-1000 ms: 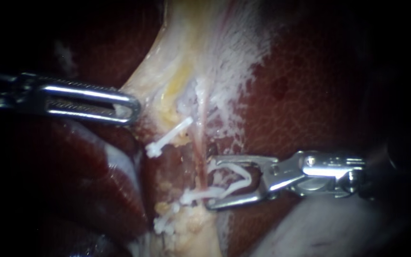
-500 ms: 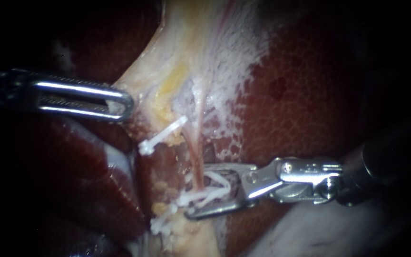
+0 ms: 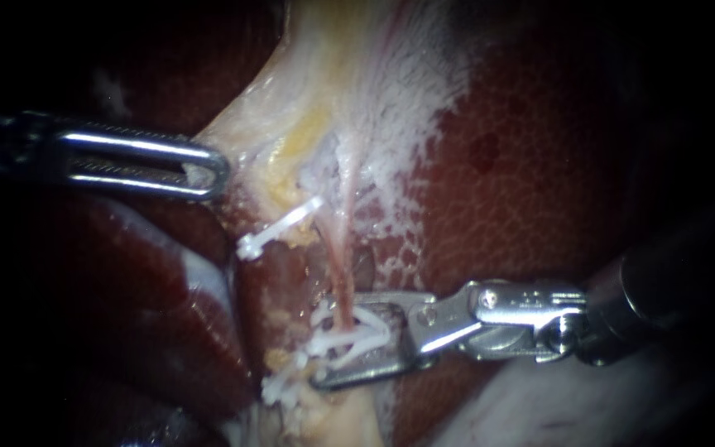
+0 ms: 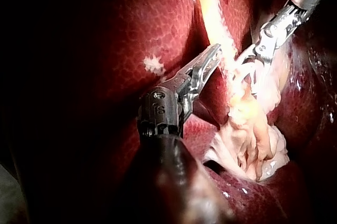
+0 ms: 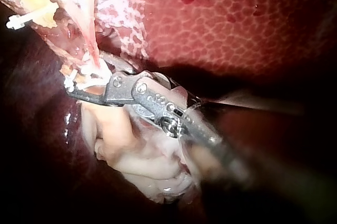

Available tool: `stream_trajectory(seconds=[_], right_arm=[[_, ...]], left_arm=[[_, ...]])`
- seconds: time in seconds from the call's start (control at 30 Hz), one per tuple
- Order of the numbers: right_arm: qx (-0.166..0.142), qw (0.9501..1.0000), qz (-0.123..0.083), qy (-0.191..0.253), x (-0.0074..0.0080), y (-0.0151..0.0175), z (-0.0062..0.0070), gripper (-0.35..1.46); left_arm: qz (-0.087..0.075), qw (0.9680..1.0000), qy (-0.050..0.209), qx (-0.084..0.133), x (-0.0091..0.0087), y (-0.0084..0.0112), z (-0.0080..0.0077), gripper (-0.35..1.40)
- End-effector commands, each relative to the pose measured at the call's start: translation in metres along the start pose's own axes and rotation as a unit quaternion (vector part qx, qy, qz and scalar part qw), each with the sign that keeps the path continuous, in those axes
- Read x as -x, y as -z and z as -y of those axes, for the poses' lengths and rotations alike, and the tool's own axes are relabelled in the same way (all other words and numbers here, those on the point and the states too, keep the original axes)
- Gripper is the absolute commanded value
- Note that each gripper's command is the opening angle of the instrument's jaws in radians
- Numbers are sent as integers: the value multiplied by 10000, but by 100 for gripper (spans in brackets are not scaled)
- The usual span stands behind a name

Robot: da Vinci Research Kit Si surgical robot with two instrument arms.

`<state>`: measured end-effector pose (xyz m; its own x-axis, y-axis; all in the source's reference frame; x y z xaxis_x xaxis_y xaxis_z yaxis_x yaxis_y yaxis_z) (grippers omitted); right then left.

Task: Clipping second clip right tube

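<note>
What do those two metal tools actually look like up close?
Both are shiny silver metal at the tip. The left instrument has long, narrow jaws with a slot down the middle and fine ridges along the edges, on a dark wrist. The right instrument has shorter, open-framed jaws, a hinged silver wrist with small round pins, and a thick dark shaft. No cables show.

Surgical bench lab: bare glistening liver (image 3: pixel 539 182), white plastic clip (image 3: pixel 370 335) in the slender steel right instrument (image 3: pixel 345 339).
</note>
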<state>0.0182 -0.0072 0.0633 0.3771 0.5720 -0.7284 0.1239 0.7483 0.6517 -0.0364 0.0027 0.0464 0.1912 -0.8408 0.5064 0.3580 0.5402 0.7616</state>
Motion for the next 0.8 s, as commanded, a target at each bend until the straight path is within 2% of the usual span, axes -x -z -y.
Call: stream_trajectory(seconds=[0.03, 0.1, 0.3, 0.4, 0.53, 0.8], right_arm=[[1, 10000, 0, -30, 0, 1, 0, 53], [-6, 10000, 2, -27, 1, 3, 1, 51], [-17, 9994, -2, -346, 4, 8, -2, 21], [-22, 9994, -1, -345, 6, 11, -8, -12], [-31, 9983, -2, -574, 10, 16, -15, -35], [-39, 9984, 4, -560, 14, 17, -15, -35]], left_arm=[[0, 10000, 0, 0, 0, 0, 0, -21], [0, 10000, 0, 0, 0, 0, -1, -21], [1, 10000, 0, 2, 0, 0, -1, -21], [2, 10000, 2, 5, 0, -1, -1, -21], [3, 10000, 2, 6, 1, -2, 0, -21], [3, 10000, 5, 8, 1, -2, 0, -21]])
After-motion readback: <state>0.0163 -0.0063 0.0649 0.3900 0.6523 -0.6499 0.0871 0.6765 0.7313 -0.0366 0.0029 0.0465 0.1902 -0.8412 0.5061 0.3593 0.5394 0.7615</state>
